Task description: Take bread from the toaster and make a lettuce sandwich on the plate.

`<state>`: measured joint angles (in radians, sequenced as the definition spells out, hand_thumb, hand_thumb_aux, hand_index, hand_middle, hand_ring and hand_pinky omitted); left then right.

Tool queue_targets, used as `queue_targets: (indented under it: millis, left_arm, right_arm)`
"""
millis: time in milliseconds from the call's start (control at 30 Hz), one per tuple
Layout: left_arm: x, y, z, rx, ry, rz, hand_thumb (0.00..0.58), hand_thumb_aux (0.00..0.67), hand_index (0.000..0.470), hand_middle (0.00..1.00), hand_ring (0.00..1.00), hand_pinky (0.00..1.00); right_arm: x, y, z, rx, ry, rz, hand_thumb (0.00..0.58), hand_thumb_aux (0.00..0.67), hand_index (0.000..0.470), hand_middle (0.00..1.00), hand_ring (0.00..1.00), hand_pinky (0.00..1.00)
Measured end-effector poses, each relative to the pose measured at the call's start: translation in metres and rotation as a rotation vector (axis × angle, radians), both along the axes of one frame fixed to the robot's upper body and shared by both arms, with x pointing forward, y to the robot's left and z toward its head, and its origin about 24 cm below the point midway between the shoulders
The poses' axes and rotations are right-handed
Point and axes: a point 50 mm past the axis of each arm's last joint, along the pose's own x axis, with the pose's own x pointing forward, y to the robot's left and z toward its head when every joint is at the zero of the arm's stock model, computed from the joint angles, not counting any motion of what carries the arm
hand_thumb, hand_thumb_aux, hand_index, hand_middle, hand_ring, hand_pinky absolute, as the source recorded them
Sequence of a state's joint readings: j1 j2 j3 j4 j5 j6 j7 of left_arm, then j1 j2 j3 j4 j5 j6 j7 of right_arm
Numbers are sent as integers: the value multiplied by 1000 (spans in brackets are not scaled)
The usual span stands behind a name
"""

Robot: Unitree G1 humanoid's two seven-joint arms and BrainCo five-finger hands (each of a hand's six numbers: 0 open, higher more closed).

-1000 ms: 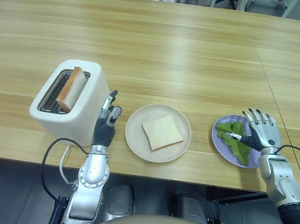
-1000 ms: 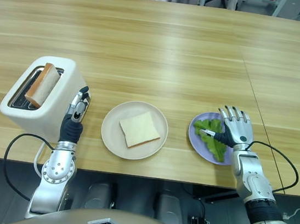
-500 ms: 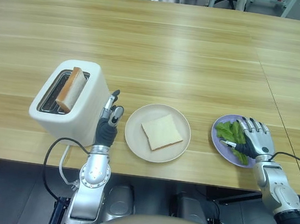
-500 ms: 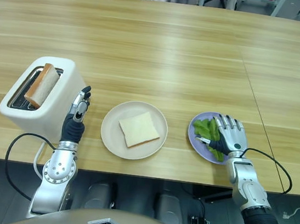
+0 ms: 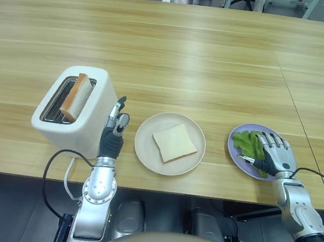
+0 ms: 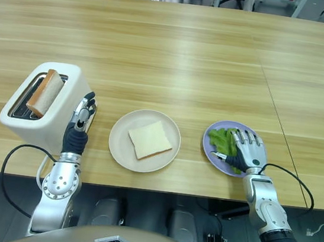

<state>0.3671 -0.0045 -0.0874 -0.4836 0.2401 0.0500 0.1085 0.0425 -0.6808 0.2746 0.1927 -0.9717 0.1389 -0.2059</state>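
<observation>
Right hand (image 5: pixel 275 157) on lettuce plate, left hand (image 5: pixel 113 135) by toaster

Right hand lies palm down over the near-right part of the purple plate (image 5: pixel 234 158), resting on the lettuce (image 5: pixel 246 142). The hand is open, not clamped on a leaf, just lying on top. Green leaves show to the left of and behind the hand, all inside the plate.

Left hand is held out level at the near edge of the table (image 5: pixel 188 59), just beside the right wall of the white toaster (image 5: pixel 75 123), possibly touching it. Its fingers are spread apart, pointing forward, holding nothing.

One slice of bread (image 5: pixel 76 95) sits in the toaster's slot, sticking up above the top and tilted a bit. A second bread slice (image 5: pixel 174 142) lies flat in the middle of the beige plate (image 5: pixel 148 132), corners turned like a diamond, nothing on it.

Beige plate sits between the toaster and the purple plate, near the front edge, apart from both. A black cable (image 5: pixel 53 163) loops down off the table edge below the toaster.
</observation>
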Motion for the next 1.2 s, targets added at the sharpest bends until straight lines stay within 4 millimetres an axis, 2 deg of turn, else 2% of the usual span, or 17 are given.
queue_targets:
  millis: [33,67,100,133,167,200,567,800,1067,1200]
  left_arm:
    - [-1,0,0,-2,0,2,0,0,0,0,0,0]
    - [-1,1,1,-5,-2,4,0,0,0,0,0,0]
    - [-1,1,1,-6,-4,5,0,0,0,0,0,0]
    - [-1,1,2,-7,-9,7,0,0,0,0,0,0]
    - [-1,2,4,-9,-14,9,0,0,0,0,0,0]
    - [-1,2,5,-9,-18,10,0,0,0,0,0,0]
    - [0,5,6,-14,-20,17,0,0,0,0,0,0]
    - [1,2,6,-22,-23,8,0,0,0,0,0,0]
    - [11,-3,2,-23,-13,-31,0,0,0,0,0,0]
    - [16,-6,1,-25,-17,-47,0,0,0,0,0,0]
  right_arm:
    - [0,0,0,-3,2,-1,172,108,74,0,0,0]
    - [1,0,0,-6,2,-2,472,381,262,0,0,0]
    - [1,0,1,-9,1,-1,526,465,319,0,0,0]
    - [2,1,1,-18,0,3,556,533,366,0,0,0]
    - [2,1,1,-23,-1,4,556,533,366,0,0,0]
    - [2,1,1,-28,-2,3,580,670,460,0,0,0]
    - [3,2,0,-85,11,16,580,670,460,0,0,0]
    - [5,11,5,-18,-24,32,580,670,460,0,0,0]
    - [23,16,43,53,-227,51,580,670,460,0,0,0]
    - [29,29,49,87,-269,98,580,670,460,0,0,0]
